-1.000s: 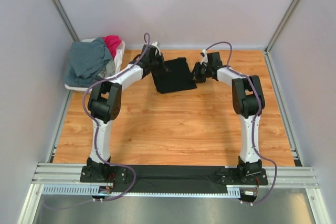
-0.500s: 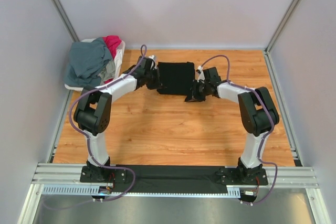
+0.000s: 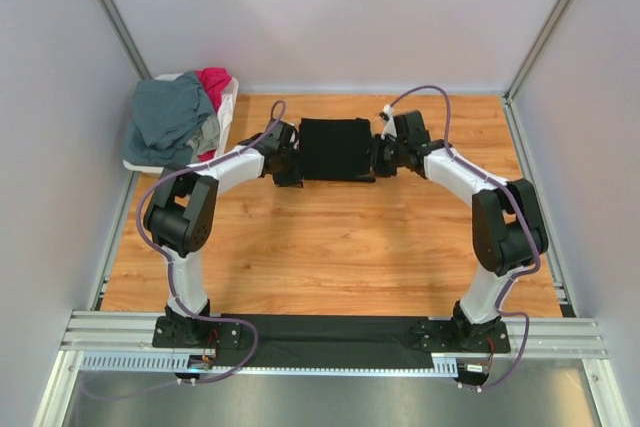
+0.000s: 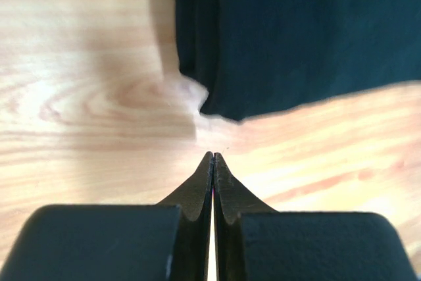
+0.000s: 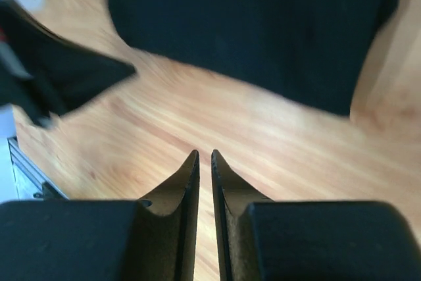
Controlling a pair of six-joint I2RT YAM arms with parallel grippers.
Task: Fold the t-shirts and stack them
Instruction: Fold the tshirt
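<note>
The black t-shirt (image 3: 336, 149) lies folded as a flat square on the wooden table, at the far middle. My left gripper (image 3: 290, 163) sits at its left near corner, shut and empty, with its tips on the wood just short of the cloth corner (image 4: 217, 106). My right gripper (image 3: 379, 157) is at the shirt's right edge, its jaws almost together with nothing between them, over bare wood near the shirt (image 5: 263, 24). The slate grey-blue shirt (image 3: 165, 117) and the magenta-red shirt (image 3: 213, 82) lie heaped in the basket.
The white plastic basket (image 3: 229, 107) stands at the far left corner against the wall. Grey walls enclose the table on three sides. The left gripper's body (image 5: 52, 77) shows at the left of the right wrist view.
The black shirt went from tilted to square with the table edge. The left gripper swung down beside it, the right one rose, and they are now at its left and right sides, holding nothing.
</note>
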